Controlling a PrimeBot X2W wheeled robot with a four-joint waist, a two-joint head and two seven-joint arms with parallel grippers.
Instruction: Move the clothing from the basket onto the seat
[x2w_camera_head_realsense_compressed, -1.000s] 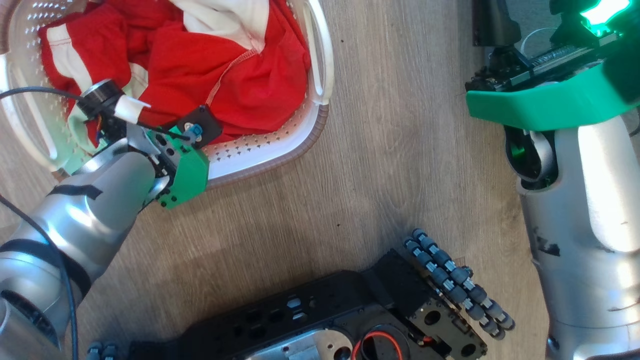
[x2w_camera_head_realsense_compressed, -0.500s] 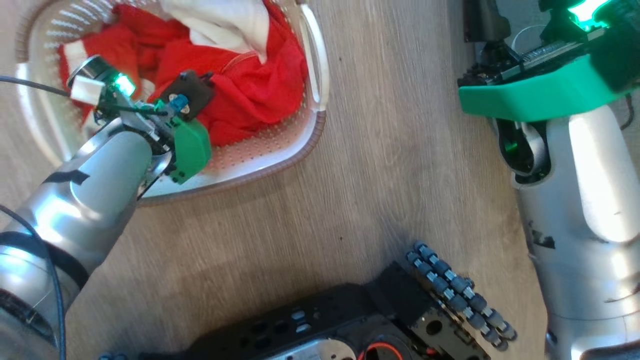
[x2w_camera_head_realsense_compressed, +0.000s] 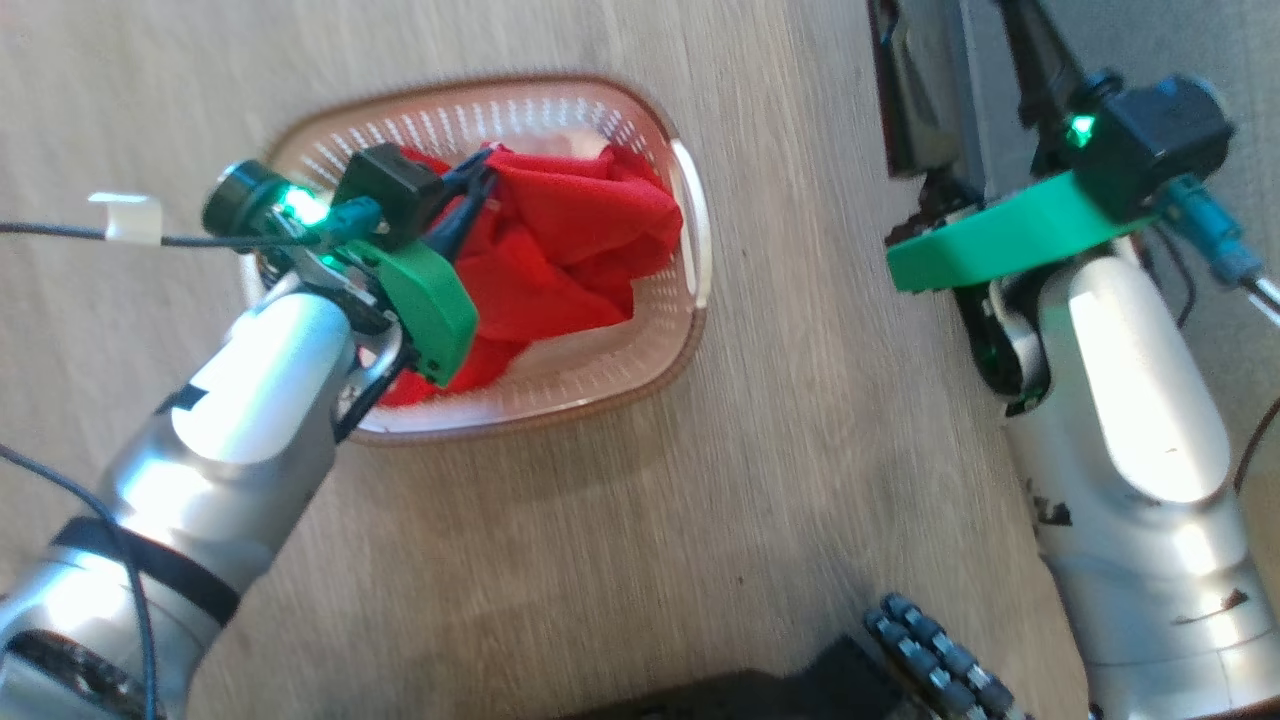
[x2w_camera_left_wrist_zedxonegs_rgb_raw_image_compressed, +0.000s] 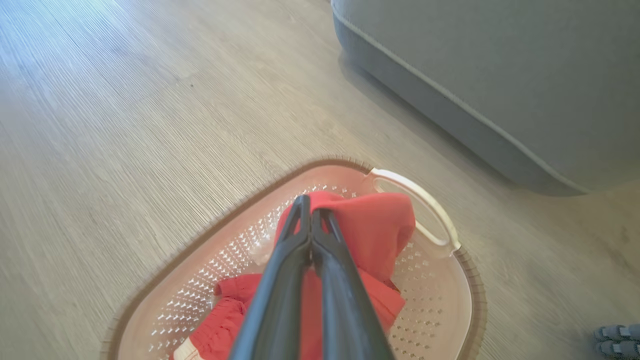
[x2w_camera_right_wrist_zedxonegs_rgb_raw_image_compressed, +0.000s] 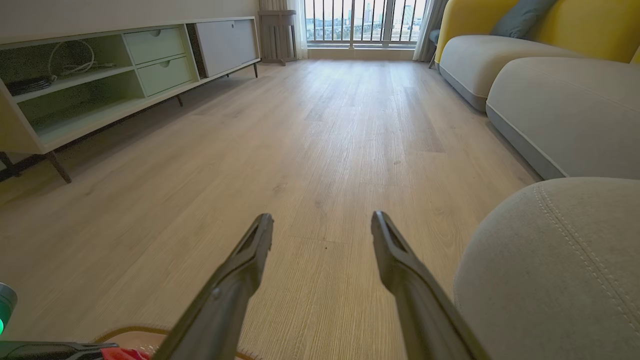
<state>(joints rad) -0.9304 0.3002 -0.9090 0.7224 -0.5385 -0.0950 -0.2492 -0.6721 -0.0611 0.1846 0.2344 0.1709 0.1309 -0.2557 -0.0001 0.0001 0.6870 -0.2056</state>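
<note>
Two risks stand out. The left pincer (x2w_camera_left_wrist_zedxonegs_rgb_raw_image_compressed: 311, 212) is closed tight on a fold of the clothing (x2w_camera_left_wrist_zedxonegs_rgb_raw_image_compressed: 372, 227), and the rest of the cloth hangs below its tips into the basket (x2w_camera_left_wrist_zedxonegs_rgb_raw_image_compressed: 440, 300). So thin a pinch could slip, or the trailing cloth could catch the rim and drag the basket along. The seat (x2w_camera_left_wrist_zedxonegs_rgb_raw_image_compressed: 500, 75) lies beyond the tips, to their right. The right pincer (x2w_camera_right_wrist_zedxonegs_rgb_raw_image_compressed: 322, 225) stands apart and empty above the floor (x2w_camera_right_wrist_zedxonegs_rgb_raw_image_compressed: 320, 125).

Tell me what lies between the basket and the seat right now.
Bare wood floor: in the left wrist view, the strip between the handle side of the basket and the grey seat has nothing on it.
</note>
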